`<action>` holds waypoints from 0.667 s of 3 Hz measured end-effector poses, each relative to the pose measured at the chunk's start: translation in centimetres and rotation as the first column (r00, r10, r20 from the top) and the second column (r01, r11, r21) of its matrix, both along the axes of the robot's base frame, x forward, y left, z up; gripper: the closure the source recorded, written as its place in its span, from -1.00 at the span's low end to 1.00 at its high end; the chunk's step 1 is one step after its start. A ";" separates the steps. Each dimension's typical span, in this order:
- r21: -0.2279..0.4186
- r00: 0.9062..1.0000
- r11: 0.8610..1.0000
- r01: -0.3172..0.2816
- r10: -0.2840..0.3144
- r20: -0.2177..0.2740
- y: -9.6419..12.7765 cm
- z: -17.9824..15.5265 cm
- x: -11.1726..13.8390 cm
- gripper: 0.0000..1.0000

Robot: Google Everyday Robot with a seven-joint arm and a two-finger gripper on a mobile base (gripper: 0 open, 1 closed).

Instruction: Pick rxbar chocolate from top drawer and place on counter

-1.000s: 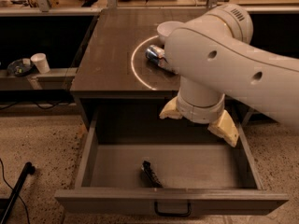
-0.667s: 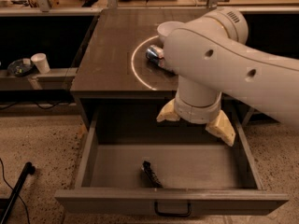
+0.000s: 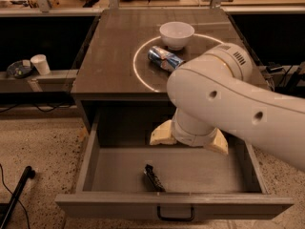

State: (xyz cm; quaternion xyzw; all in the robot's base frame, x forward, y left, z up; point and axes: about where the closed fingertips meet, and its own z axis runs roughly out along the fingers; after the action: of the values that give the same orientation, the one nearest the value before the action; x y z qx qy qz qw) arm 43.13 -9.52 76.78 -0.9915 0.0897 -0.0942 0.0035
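Now that the big white robot arm [image 3: 238, 99] has swung lower, the white gripper with pale tan fingers [image 3: 189, 138] has come down from the back edge of the wide, shallow grey top drawer [image 3: 90, 151]. It hangs over the rear half of the drawer floor, its fingers spread apart with nothing between them. The small flat black wrapped rxbar chocolate [image 3: 153, 178] hasn't budged. It lies on the drawer floor close to the front wall, just behind and a little left of the drawer's dark metal pull handle [image 3: 175, 216], apart from the gripper. With the arm lowered I can now see, behind and above the drawer, the dark grey-brown square-topped table [image 3: 109, 56] with its thin white circle. It carries a round white bowl [image 3: 176, 32] and a crushed blue-silver can [image 3: 164, 58] beside it. To my eye the reach is under way but the grasp isn't: the gripper must travel toward the drawer front and settle onto the bar before any lift to the table.
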 end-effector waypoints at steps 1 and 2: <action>0.013 0.999 1.000 -0.027 0.027 0.025 0.5 -0.3 0.4 -1.00; 0.014 0.999 0.999 -0.033 0.033 0.020 0.6 -0.4 0.4 -1.00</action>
State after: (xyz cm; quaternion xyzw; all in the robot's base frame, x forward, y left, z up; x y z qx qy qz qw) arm 43.57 -8.94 76.33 -0.9918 0.0740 -0.1034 0.0132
